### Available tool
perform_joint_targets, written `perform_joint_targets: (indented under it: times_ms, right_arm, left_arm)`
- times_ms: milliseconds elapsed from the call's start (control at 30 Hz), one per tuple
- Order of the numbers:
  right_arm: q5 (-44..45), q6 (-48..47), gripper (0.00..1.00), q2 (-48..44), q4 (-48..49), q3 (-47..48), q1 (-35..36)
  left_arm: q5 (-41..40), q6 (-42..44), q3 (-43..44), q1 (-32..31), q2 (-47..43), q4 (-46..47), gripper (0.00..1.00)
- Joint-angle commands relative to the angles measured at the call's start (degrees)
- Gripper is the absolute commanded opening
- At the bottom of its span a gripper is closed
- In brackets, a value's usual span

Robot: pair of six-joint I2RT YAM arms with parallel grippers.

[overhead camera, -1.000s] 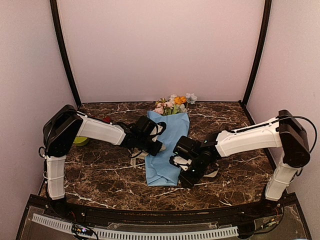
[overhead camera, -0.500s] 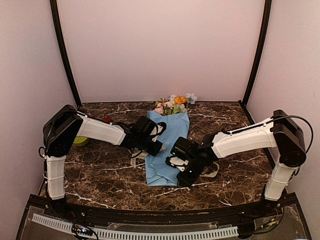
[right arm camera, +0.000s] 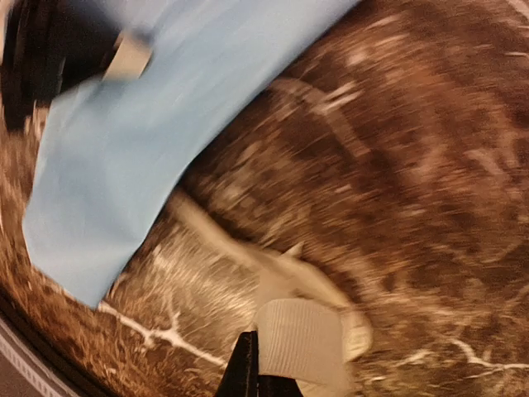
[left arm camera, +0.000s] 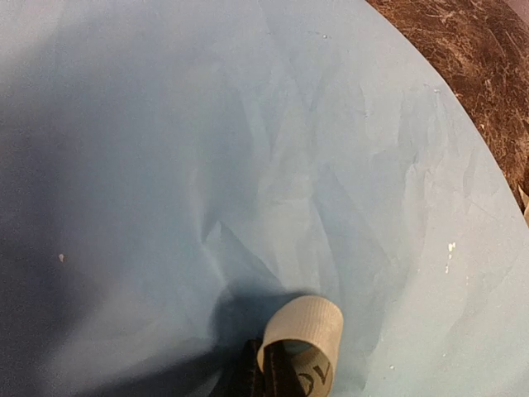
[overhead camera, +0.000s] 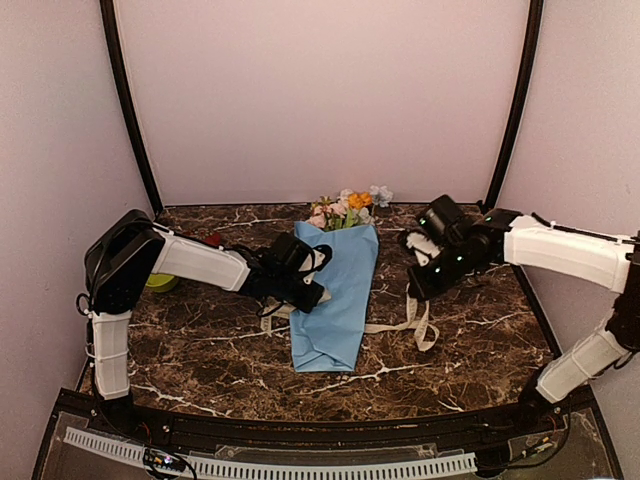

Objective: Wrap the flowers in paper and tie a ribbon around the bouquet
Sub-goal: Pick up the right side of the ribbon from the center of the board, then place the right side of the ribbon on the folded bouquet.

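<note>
While my left gripper (overhead camera: 309, 294) pinches a loop of floppy cream-beige ribbon (right arm camera: 302, 335) over the light-blue paper-wrapped bouquet (overhead camera: 335, 300), my right gripper (overhead camera: 414, 288) clamps the ribbon's other end above the brown marble table (overhead camera: 480, 345).

Dark brown marble tabletop (overhead camera: 200, 360) with white veins, plain pinkish walls (overhead camera: 320, 100) all round. Over on the left there's a yellow-green thing (overhead camera: 160, 283) and a small red one (overhead camera: 213, 239), both mostly hidden.

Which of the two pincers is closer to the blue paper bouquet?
Left. The left pincer sits over the bouquet's left edge. The right pincer is off to its right, above the table, shut on the ribbon.
</note>
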Motion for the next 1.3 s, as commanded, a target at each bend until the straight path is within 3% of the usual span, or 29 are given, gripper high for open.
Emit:
perform_joint_targets:
  times_ms: [0, 100, 200, 300, 400, 567, 700, 867, 1067, 1267]
  right_arm:
    - [0.4, 0.3, 0.0, -4.4, 4.5, 7.7, -12.3]
    - [0.3, -1.4, 0.0, 1.2, 9.5, 18.2, -16.5]
    - [-5.4, -2.0, 0.0, 11.5, 7.7, 35.5, -16.4]
    - [-9.5, -2.6, 0.0, 19.6, 5.6, 50.1, -11.8]
    - [-11.9, -5.1, 0.0, 25.0, 4.9, 56.8, -5.0]
    - [-23.1, 1.0, 0.0, 23.7, 17.6, 47.4, -0.5]
    - [-23.1, 4.9, 0.0, 23.2, 24.7, 37.1, -0.8]
    - [-24.9, 10.1, 0.0, 25.8, 30.2, 31.0, -2.0]
    - [-22.4, 11.5, 0.0, 31.8, 29.1, 33.6, -2.5]
    - [-20.6, 14.6, 0.0, 39.7, 28.8, 39.0, -2.6]
  left_arm:
    - [-0.6, 0.8, -2.8, 0.6, -0.3, -7.2, 0.0]
    - [-0.5, 0.9, -3.0, 0.8, -0.4, -7.1, 0.0]
    - [-0.5, 1.0, -3.0, 1.1, -0.5, -7.2, 0.0]
    - [-0.7, 0.6, -3.6, 1.5, -1.0, -6.8, 0.0]
    - [0.3, 0.0, -4.5, 1.7, -1.6, -5.4, 0.0]
    - [2.5, -1.5, -6.8, 2.5, -3.6, -1.7, 0.0]
    - [4.3, -2.3, -8.6, 3.2, -6.0, 1.4, 0.0]
    - [7.0, -4.7, -12.7, 4.1, -9.3, 8.5, 0.0]
    - [10.9, -4.9, -20.6, 4.2, -15.6, 19.4, 0.0]
    - [9.1, -1.8, -30.3, 4.2, -23.7, 26.5, 0.0]
